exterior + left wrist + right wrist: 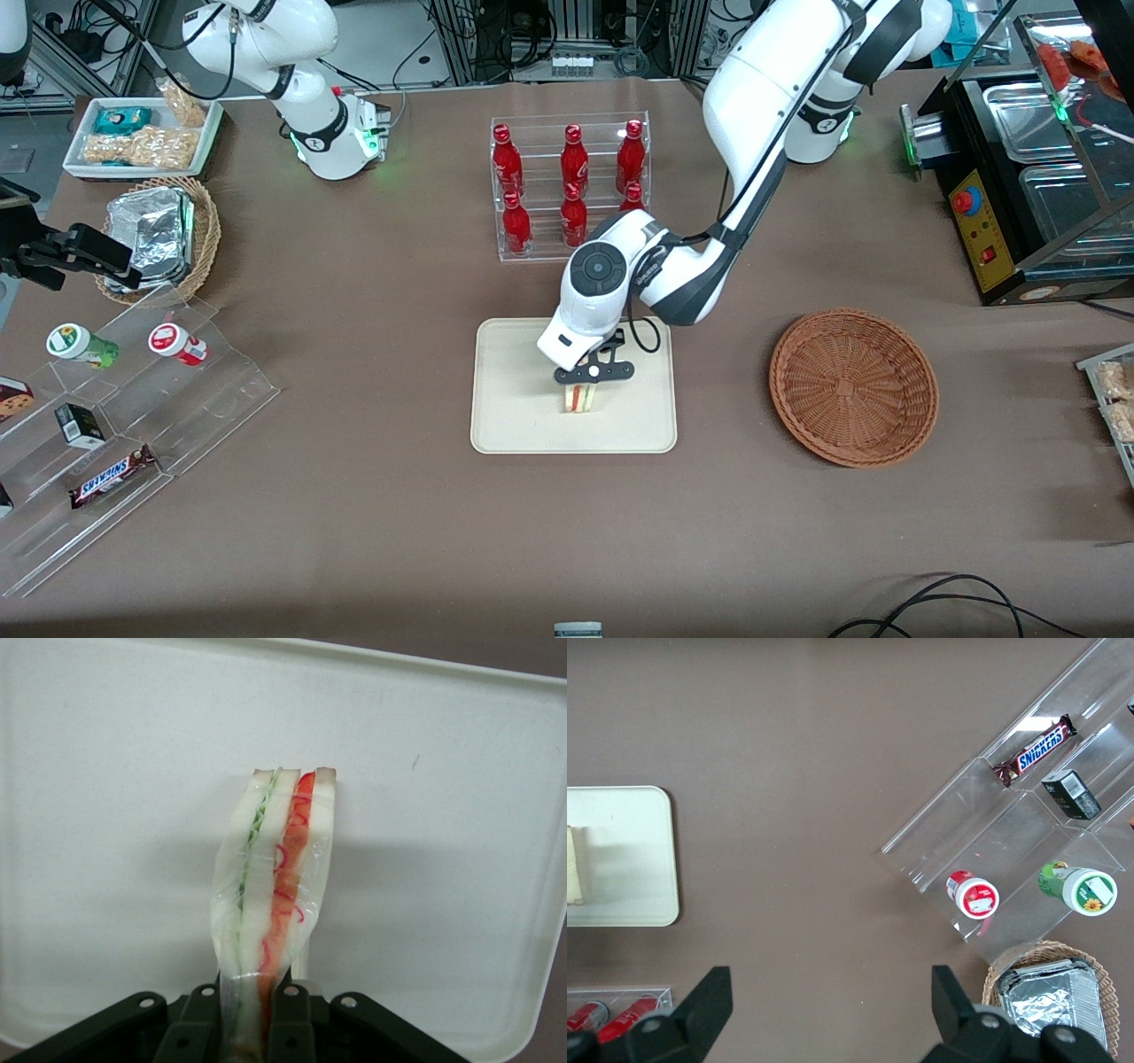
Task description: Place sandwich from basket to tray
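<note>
Toward the parked arm's end of the bench (372, 496), a clear stepped display (133, 416) carries a Snickers bar (112, 476) and two small jars, with a tan wicker basket of foil packets (164, 235) farther from the front camera. At mid-bench lies the tray (509, 425), and over it the end effector (586, 383) is clenched on the sandwich (580, 399), which stands on edge with its lower part at or just above the tray surface; contact cannot be told. The wrist view adds what the front view hides: the fingers (288, 1019) pinch the wrapped wedge at one end, and its green and red filling layers run away from them over the bare tray. The white arm covers part of the tray's edge nearest the rack of red bottles (571, 186). Toward the working arm's end sits the basket (853, 386), well apart from the tray, holding nothing.
</note>
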